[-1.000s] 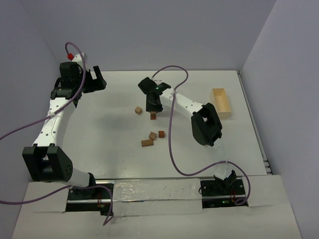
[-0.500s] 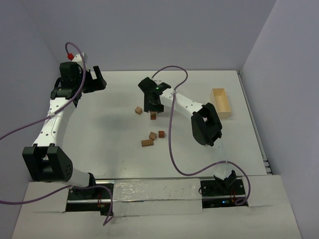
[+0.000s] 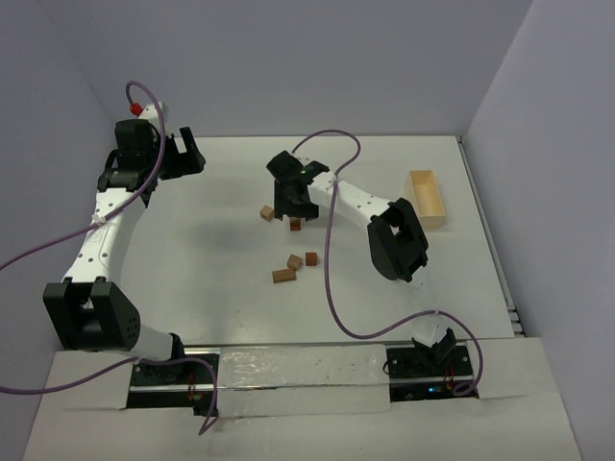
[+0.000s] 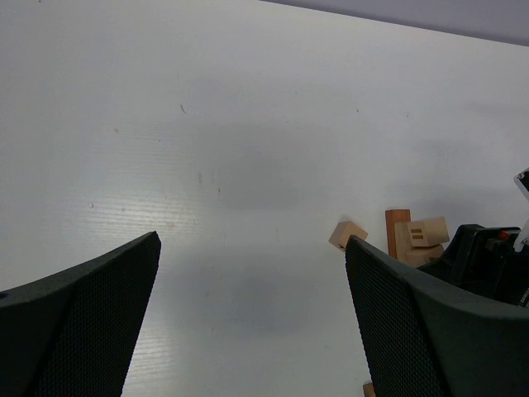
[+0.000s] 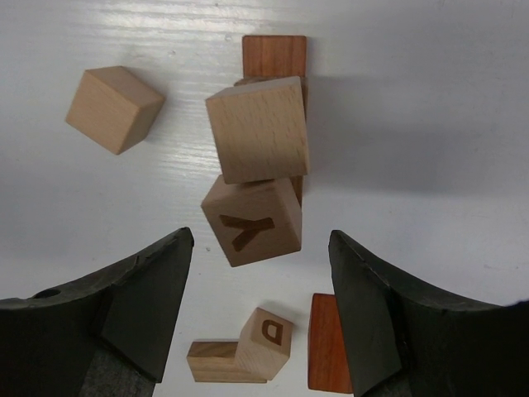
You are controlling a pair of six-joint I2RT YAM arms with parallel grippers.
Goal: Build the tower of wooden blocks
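White tabletop (image 3: 192, 250) is carrying your tower (image 5: 258, 128) near its middle, a leaning stack only a few pieces high. Your right gripper (image 5: 260, 248) is hovering directly over it, fingers (image 5: 140, 306) spread clear on both sides and gripping nothing, while your left gripper (image 4: 252, 244) is waiting well off at the back-left, wide apart and empty. You are looking at roughly half done, I judge: four wood blocks (image 3: 282, 276) are lying loose around the stack, waiting to go on.
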